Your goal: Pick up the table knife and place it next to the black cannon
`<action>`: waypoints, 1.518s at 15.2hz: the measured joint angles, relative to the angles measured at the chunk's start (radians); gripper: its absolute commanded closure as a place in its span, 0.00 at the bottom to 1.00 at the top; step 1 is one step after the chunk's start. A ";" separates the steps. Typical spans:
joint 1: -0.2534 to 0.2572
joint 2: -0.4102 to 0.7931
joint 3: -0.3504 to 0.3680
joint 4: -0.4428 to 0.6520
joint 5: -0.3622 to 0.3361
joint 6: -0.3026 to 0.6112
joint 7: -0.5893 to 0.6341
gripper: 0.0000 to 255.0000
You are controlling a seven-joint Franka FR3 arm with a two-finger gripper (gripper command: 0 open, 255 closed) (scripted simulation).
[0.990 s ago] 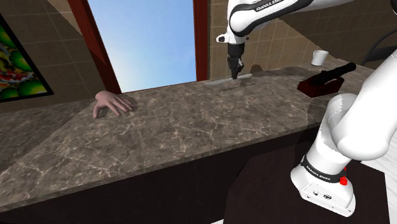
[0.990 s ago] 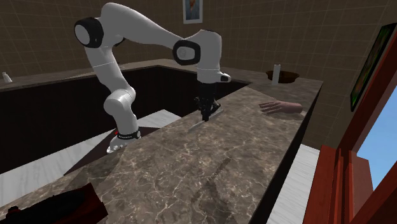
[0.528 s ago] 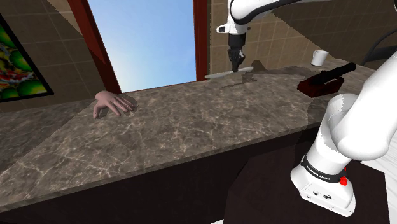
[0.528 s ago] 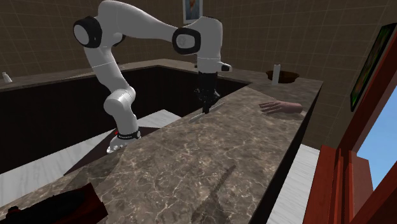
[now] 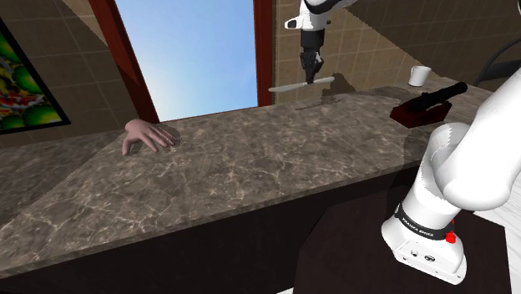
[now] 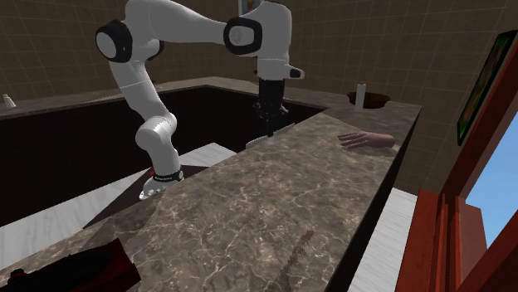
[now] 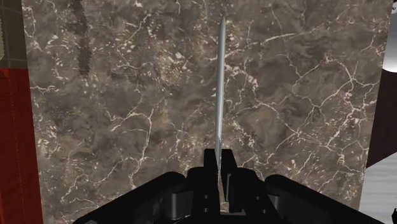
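Wrist view: the gripper point(image 7: 220, 167) has its two black fingers closed tightly on the table knife point(image 7: 219, 95), with only the thin metal between them. The knife is seen edge-on as a slim grey strip running straight out from the fingertips over the brown veined stone counter point(image 7: 127, 114). In the shoulder view the gripper point(image 5: 311, 77) points straight down and clasps the knife point(image 5: 300, 84) nearer the end at that view's right. The knife lies roughly level in the air, clear above the far edge of the counter point(image 5: 250, 159), in front of the tiled wall and beside the red window frame point(image 5: 264, 50). The second exterior view agrees: the knife point(image 6: 270, 137) hangs from the gripper point(image 6: 268, 128) above the counter's edge. The black cannon point(image 5: 430, 100) sits on a dark red base on the counter toward the shoulder view's right, well apart from the knife, with a white cup point(image 5: 419, 75) behind it. A model hand point(image 5: 146, 135) lies palm down on the counter toward that view's left. White lettering on the black band point(image 5: 422, 225) near the arm's base seems to read FRANKA EMIKA.
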State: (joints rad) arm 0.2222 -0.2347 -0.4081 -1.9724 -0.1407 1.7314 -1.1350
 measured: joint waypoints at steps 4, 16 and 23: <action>-0.003 -0.007 -0.003 0.038 -0.003 -0.044 -0.011 1.00; -0.109 -0.039 -0.176 0.036 -0.062 -0.039 -0.274 1.00; -0.161 0.019 -0.308 0.097 -0.053 -0.023 -0.464 1.00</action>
State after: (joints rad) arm 0.0609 -0.2152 -0.7159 -1.8751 -0.1935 1.7085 -1.5990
